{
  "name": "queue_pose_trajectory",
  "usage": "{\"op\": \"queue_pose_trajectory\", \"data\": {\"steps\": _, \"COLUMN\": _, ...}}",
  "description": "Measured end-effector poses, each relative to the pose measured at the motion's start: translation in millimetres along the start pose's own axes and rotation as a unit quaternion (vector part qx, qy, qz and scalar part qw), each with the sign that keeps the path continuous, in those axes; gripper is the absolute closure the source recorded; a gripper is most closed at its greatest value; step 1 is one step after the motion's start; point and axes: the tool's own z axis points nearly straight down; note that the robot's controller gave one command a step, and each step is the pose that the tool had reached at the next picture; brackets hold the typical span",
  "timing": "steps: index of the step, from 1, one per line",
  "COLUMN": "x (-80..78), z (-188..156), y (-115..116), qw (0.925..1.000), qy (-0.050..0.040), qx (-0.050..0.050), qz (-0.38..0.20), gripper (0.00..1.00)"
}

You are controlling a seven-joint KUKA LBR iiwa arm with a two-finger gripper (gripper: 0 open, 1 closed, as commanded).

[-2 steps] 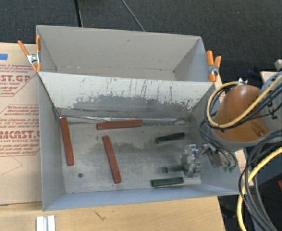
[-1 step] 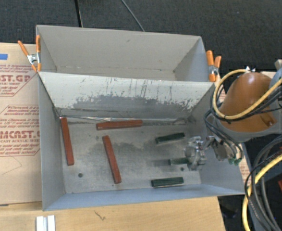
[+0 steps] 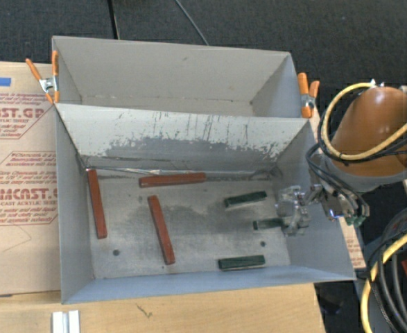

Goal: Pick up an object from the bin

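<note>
Nearest, just inside the bin's (image 3: 75, 241) near wall and right of centre, a long green bar (image 3: 241, 262) lies flat on the floor, parallel to that wall. Farther in and to the right, the gripper (image 3: 293, 214) is low over the floor close to the right wall, below the arm's orange cover (image 3: 373, 127). Whether its jaws are open or closed cannot be told. A short green bar (image 3: 267, 225) lies just to the left of the gripper, its right end at the gripper's tip; whether the two touch cannot be told. A slanted green bar (image 3: 245, 200) rests a little farther back. Three red-brown sticks lie well apart from the gripper: a far stick (image 3: 172, 180) along the foot of the far wall, a middle stick (image 3: 161, 229) lying diagonally, and a left stick (image 3: 97, 203) beside the left wall.
</note>
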Motion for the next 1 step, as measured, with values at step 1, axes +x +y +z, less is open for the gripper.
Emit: {"op": "queue_pose_trajectory", "data": {"steps": 1, "x": -16.1, "z": -53.8, "y": 13.0, "qw": 1.0000, "qy": 0.0003, "qx": 0.000, "qz": -0.003, "gripper": 1.00}}
